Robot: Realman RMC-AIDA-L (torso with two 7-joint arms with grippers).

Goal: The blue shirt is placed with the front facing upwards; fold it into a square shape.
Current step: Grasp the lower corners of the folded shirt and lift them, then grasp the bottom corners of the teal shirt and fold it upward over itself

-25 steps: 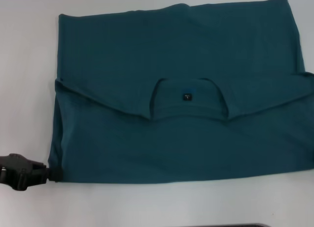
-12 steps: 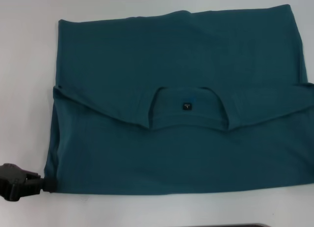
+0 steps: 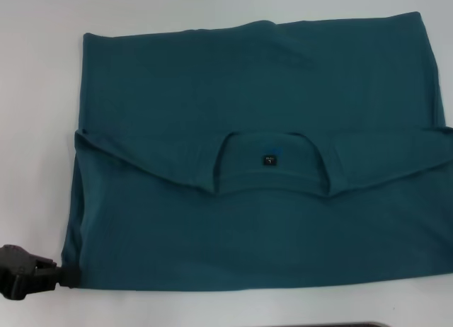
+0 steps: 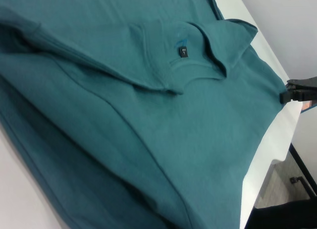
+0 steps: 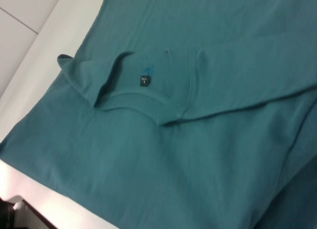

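Head view: the blue shirt lies flat on the white table, folded into a wide rectangle, long axis side to side, collar and black label facing up mid-fold. Left gripper pinches its near-left corner. Left wrist view: the right gripper touches the shirt's far corner; whether it grips, I cannot tell. Right wrist view: creased teal cloth.

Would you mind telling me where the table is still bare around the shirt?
Bare table runs left of the shirt, above its far edge, and in a thin strip along its near edge. The near-left corner is crowded by the left gripper.
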